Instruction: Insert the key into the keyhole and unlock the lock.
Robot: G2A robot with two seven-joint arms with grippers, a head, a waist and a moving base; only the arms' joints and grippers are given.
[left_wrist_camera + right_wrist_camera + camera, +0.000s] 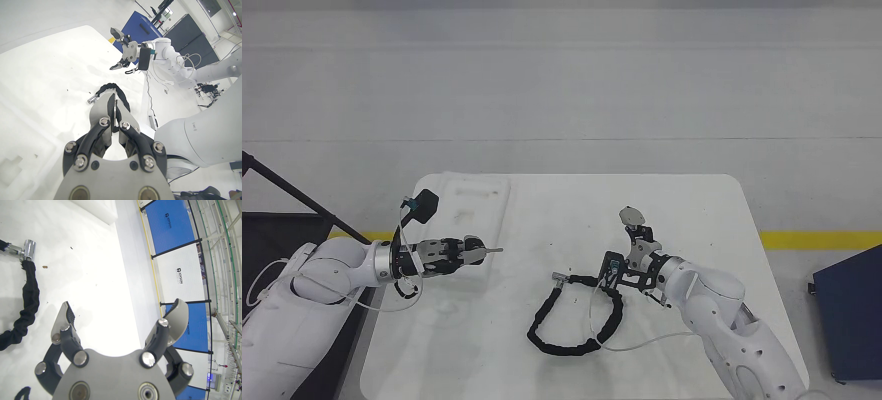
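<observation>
Over the table (692,200), the left gripper (113,99) clenched the key (115,109), aimed at the lock (558,281); the right gripper (122,306) gaped, empty, alongside.

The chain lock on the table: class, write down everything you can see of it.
The chain lock is a flexible length in a wrinkled black fabric sleeve, its ends joined at a shiny chrome-looking cylinder, where a metal pin enters the side, so the loop looks closed. It lies flat as an irregular loop on the white table, near the open right end effector, which appears clear of it. The key, gripped in the left end effector, is apart from it.
</observation>
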